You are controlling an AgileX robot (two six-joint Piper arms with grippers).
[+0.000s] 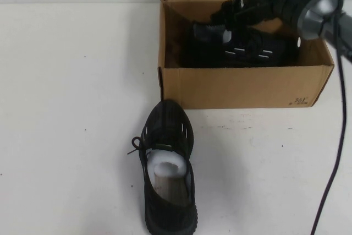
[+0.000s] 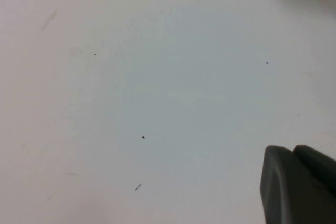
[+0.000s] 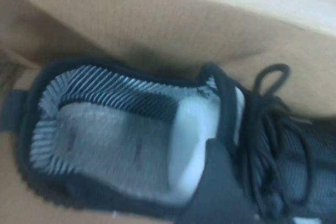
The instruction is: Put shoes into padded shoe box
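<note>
While inside the padded shoe box (image 1: 242, 86), right jaws (image 1: 237, 12) on a shoe (image 1: 242, 48).

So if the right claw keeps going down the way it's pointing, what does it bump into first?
Most likely the shoe lying inside the box. The right claw hangs over the box, and its wrist view looks straight into that shoe's opening with the white paper stuffing. The left claw is over bare table.
</note>
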